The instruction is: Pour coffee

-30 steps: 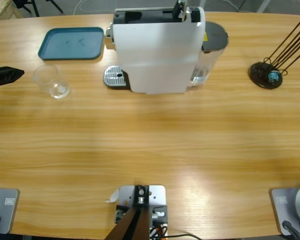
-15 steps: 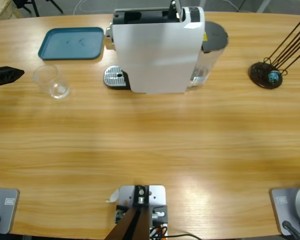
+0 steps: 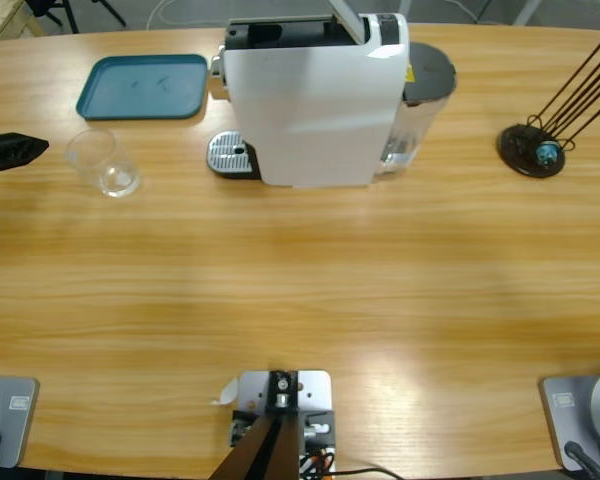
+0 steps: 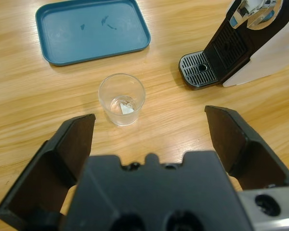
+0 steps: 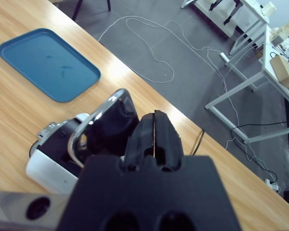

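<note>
A clear glass tumbler (image 3: pixel 102 163) stands left of the white coffee machine (image 3: pixel 315 100). In the left wrist view the glass (image 4: pixel 121 99) is ahead of my left gripper (image 4: pixel 149 118), whose jaws are open and well short of it. Only a pale glint shows at its bottom, and the coffee is out of view. In the high view my left gripper (image 3: pixel 35 148) pokes in at the left edge. My right gripper (image 5: pixel 154 120) is shut above the machine (image 5: pixel 58 154), right beside its raised chrome lever (image 5: pixel 94 125).
A teal tray (image 3: pixel 145 87) lies behind the glass. The machine's drip grate (image 3: pixel 230 153) faces left, and its water tank (image 3: pixel 420 100) is on its right. A black stand with thin rods (image 3: pixel 530 150) sits far right.
The lever on top of the machine has swung, from a dark stub to a silver strip leaning left. The left gripper and the glass have not moved.
</note>
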`<control>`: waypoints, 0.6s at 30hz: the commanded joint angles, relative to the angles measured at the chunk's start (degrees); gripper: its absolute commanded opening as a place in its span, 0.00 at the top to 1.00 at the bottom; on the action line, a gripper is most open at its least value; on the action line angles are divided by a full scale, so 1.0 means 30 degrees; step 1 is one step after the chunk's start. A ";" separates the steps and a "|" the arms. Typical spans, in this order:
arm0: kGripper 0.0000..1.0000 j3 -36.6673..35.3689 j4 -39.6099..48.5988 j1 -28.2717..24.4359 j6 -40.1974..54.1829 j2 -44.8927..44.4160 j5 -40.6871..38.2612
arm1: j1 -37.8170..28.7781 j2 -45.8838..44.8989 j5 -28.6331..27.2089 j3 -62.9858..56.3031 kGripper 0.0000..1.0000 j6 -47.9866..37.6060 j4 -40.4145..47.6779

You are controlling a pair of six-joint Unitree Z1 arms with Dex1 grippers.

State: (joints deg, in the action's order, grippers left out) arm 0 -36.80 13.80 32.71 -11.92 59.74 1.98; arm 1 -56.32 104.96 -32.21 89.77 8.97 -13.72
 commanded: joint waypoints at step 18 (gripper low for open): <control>0.00 0.0695 -0.0206 -0.0034 0.0282 0.0524 -0.0251 | -0.1735 0.4118 0.0910 -0.1511 1.00 -0.1526 0.0471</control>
State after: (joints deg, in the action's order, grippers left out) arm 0 -36.80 13.80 32.71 -11.92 59.75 1.98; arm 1 -60.05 109.64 -30.23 89.27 5.30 -11.73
